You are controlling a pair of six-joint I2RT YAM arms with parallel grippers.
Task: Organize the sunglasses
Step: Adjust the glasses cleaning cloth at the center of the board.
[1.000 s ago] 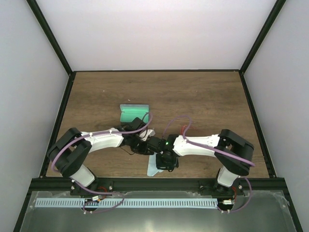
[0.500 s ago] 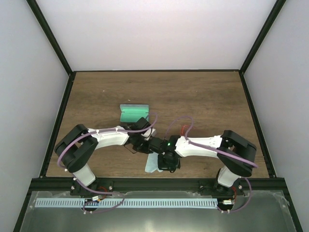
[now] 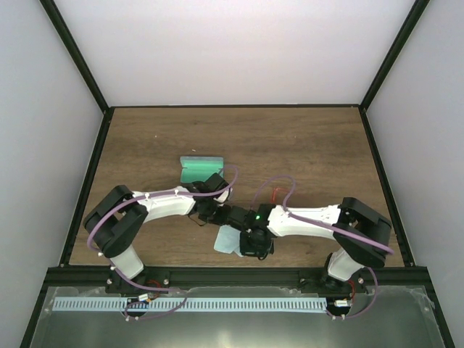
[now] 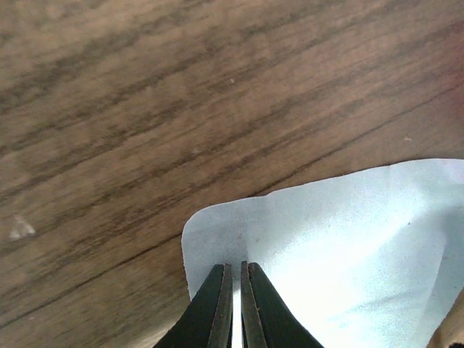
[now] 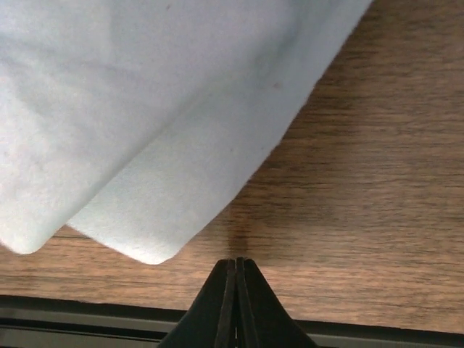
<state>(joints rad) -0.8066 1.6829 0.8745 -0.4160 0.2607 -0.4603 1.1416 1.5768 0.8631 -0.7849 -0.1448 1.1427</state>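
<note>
The sunglasses point(image 3: 274, 193) show only as a small red piece beside my right arm's cable in the top view; the rest is hidden. The open case point(image 3: 199, 169), green inside, lies behind my left arm. The light blue cloth point(image 3: 228, 241) lies near the front edge, between the grippers. My left gripper point(image 3: 226, 220) is slightly open over the cloth, just inside its edge, near a rounded corner, in the left wrist view point(image 4: 233, 270). My right gripper point(image 3: 251, 251) is shut and empty just above bare wood point(image 5: 236, 262), with the cloth point(image 5: 145, 123) up and to its left.
The wooden table point(image 3: 312, 145) is walled by a black frame and white panels. Its black front rail point(image 5: 87, 304) lies just below my right gripper's tips. Both forearms meet over the table's near middle.
The cloth has shifted a little back and left, and more of it shows. Both arms' elbows have swung a little to the right.
</note>
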